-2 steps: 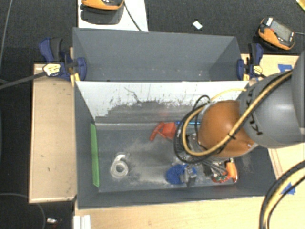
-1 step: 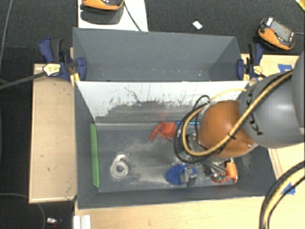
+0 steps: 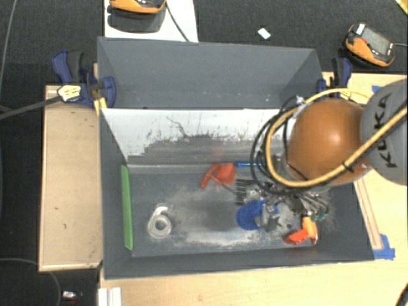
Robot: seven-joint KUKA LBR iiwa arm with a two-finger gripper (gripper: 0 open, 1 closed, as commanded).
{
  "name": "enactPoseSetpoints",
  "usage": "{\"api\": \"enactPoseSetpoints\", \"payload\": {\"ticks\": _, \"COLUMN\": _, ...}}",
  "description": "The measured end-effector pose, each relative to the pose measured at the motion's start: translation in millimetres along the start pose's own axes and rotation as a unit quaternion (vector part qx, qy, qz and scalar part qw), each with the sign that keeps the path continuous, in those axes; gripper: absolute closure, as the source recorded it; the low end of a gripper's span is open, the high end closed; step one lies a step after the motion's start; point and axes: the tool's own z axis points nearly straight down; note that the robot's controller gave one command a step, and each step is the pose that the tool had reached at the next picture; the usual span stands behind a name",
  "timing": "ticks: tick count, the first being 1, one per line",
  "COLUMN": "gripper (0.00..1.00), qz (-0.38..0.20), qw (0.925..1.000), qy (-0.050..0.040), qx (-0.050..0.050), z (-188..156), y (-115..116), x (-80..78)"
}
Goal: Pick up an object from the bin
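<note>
The hand [image 3: 275,213] is down low in the bin [image 3: 191,129], near the front on the right side. A round orange cover [image 3: 325,139] on the arm and some looped cables [image 3: 271,148] sit above it and hide part of it. I cannot tell how far open the hand is, or if it has hold of anything.

A blue thing [image 3: 247,217] lies on the bin floor, touching the hand's left side. A small orange and red thing [image 3: 299,235] lies just beside the hand, toward the front right.

A bit farther back lies 1 bent orange thing [image 3: 220,173]. Well apart, at the front left, lies a silver ring-shaped thing [image 3: 159,223]. A long green strip [image 3: 127,206] runs along the left wall.
</note>
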Motion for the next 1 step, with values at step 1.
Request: {"api": "enactPoseSetpoints", "payload": {"ticks": 1, "gripper": 1.00, "qz": 0.000, "qw": 1.0000, "qy": 0.0035, "qx": -0.001, "z": 14.9, "y": 0.9, "x": 2.5}}
